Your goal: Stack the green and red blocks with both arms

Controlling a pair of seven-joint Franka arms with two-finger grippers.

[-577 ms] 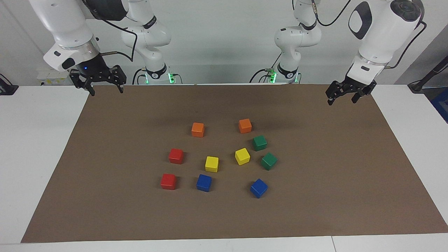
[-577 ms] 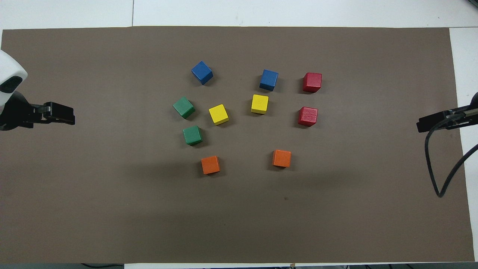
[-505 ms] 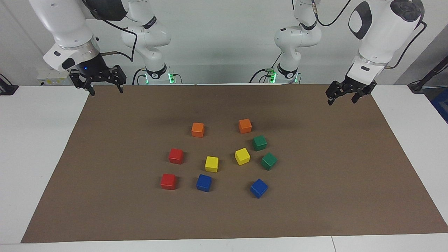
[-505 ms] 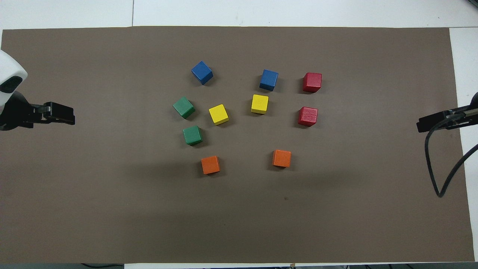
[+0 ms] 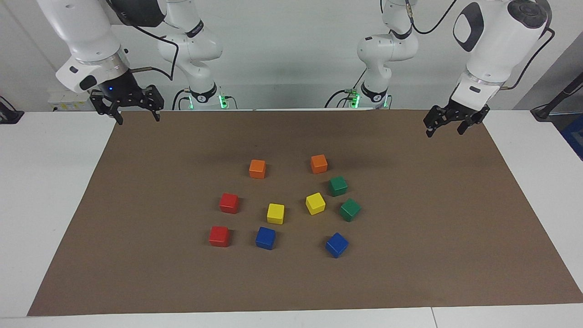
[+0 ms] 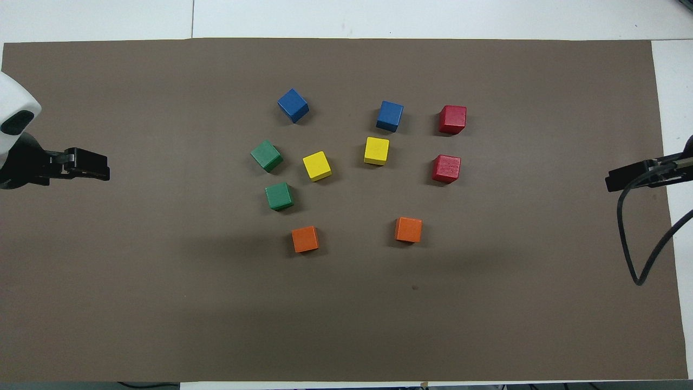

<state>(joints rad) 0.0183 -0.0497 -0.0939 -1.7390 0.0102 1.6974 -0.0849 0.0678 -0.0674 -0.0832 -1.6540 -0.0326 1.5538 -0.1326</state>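
Two green blocks (image 5: 338,186) (image 5: 350,209) lie apart on the brown mat, toward the left arm's end of the cluster; the overhead view shows them as green blocks (image 6: 279,196) (image 6: 266,155). Two red blocks (image 5: 229,202) (image 5: 219,236) sit at the right arm's end of the cluster, also seen from above as red blocks (image 6: 446,168) (image 6: 452,119). No block is stacked. My left gripper (image 5: 444,132) (image 6: 103,172) hangs open and empty over the mat's edge at its own end. My right gripper (image 5: 138,120) (image 6: 612,183) hangs open and empty over the mat's edge at its end.
Two orange cubes (image 5: 257,168) (image 5: 319,163) lie nearest the robots. Two yellow cubes (image 5: 275,213) (image 5: 315,203) sit in the middle, and two blue cubes (image 5: 265,238) (image 5: 336,244) lie farthest. The brown mat (image 5: 432,237) covers the white table. A black cable (image 6: 631,244) dangles by the right gripper.
Both grippers have shifted only a hair at their ends of the mat. No block has moved.
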